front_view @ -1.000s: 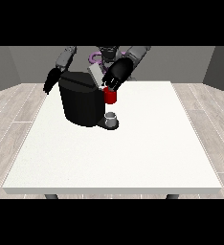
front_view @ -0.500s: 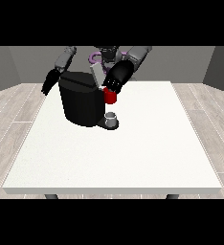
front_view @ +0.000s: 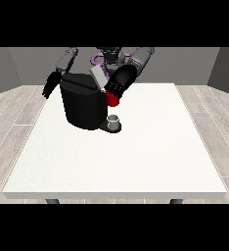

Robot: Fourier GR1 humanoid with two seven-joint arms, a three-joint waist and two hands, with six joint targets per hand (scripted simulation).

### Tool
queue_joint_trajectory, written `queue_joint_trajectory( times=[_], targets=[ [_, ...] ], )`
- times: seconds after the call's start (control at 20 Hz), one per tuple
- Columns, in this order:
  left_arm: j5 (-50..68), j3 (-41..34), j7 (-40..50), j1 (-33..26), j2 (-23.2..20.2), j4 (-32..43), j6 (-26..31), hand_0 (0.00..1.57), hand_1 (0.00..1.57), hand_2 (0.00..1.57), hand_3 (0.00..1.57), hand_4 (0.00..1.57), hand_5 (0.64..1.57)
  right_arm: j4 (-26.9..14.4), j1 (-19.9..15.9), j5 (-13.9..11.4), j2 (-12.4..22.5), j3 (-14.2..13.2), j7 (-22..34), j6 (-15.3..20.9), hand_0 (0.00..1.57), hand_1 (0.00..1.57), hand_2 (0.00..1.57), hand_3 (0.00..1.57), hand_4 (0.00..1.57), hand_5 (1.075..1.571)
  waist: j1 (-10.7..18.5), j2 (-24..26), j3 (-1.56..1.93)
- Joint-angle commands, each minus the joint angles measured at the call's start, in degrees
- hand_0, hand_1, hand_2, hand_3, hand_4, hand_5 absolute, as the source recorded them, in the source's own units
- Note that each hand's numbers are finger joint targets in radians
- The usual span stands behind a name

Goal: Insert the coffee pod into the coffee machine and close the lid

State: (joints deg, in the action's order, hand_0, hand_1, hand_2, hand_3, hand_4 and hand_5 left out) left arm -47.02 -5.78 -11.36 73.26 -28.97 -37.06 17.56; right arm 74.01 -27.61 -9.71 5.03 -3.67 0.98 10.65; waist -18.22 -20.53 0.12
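At table's (front_view: 136, 162) far-left edge: coffee machine (front_view: 84, 105); right-view hand (front_view: 117, 84) touching lid (front_view: 99, 77), finger state unclear

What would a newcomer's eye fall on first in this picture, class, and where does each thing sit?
The black coffee machine stands out most, on the far left part of the white table. Next comes the red thing at the machine, just under the hand at the view's right. A small grey thing sits at the machine's base.
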Motion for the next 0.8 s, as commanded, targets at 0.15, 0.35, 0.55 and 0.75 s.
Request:
queue_joint_trajectory(
  times=[0.15, 0.35, 0.55, 0.75],
  targets=[
    [-0.8, -0.7, -0.2, -0.7, 0.5, 0.8, -3.5, 1.24, 1.24, 1.20, 0.97, 0.00, 1.571, 0.7, 1.2, 0.2, -1.5, 0.9, -0.8, 0.3, 0.00, 0.00, 0.00, 0.00, 0.08, 1.571, -1.5, -0.3, -0.10],
    [-1.3, -0.3, -3.0, 0.3, 0.1, -0.3, -4.5, 1.27, 1.27, 1.24, 0.97, 0.00, 1.571, -0.5, -1.3, -1.0, -0.3, 0.8, 0.4, 0.5, 0.00, 0.00, 0.00, 0.00, 0.11, 1.571, -0.8, -2.6, -0.11],
    [-3.4, 1.5, -3.5, 1.2, -1.3, -1.2, -3.8, 1.09, 1.09, 1.07, 0.80, 0.00, 1.571, -1.5, -2.6, -0.9, 0.8, -0.4, 1.2, 0.5, 0.00, 0.00, 0.00, 0.00, 0.22, 1.571, -0.3, -1.6, -0.09],
    [-4.3, 1.7, -3.8, -1.2, 0.3, -0.5, -7.0, 0.81, 0.81, 0.91, 0.66, 0.00, 1.571, -0.4, -1.1, -0.7, -0.5, 0.4, -0.8, 0.8, 0.00, 0.00, 0.00, 0.00, 0.19, 1.571, -0.8, -1.6, -0.09]
  ],
)
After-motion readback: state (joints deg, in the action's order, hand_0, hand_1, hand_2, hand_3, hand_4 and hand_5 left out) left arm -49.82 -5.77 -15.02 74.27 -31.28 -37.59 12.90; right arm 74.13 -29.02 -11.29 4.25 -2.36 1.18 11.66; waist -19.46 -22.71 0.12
